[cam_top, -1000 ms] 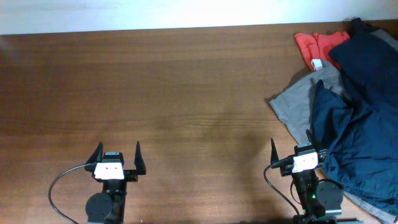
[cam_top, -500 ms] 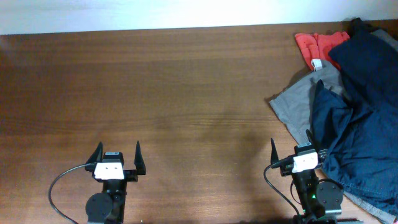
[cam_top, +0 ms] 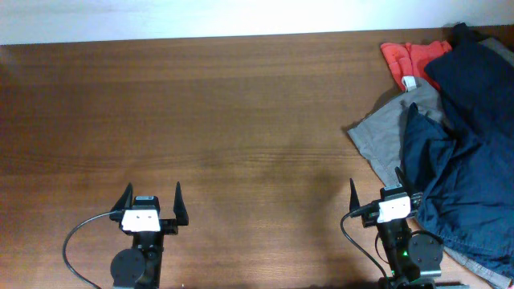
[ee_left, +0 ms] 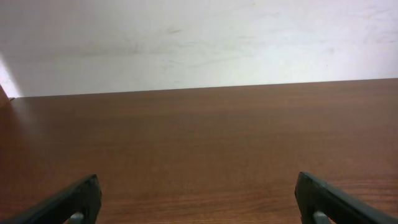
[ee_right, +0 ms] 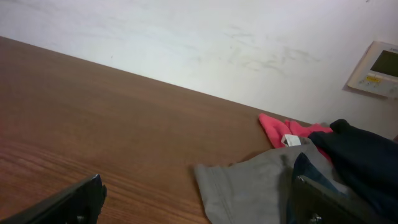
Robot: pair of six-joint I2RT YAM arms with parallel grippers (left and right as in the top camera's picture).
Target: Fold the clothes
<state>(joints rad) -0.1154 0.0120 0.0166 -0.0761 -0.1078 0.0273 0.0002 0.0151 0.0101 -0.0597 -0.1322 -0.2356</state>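
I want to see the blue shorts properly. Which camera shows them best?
The overhead view: most of the blue shorts shows there, crumpled over a grey garment. The right wrist view catches only a dark edge of them. The left wrist view does not show them.

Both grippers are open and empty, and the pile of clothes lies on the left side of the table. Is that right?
No, the pile lies on the right side. The overhead view shows the navy shorts over a grey garment, with a red garment behind them, all beside the right gripper. It and the left gripper are indeed open and empty.
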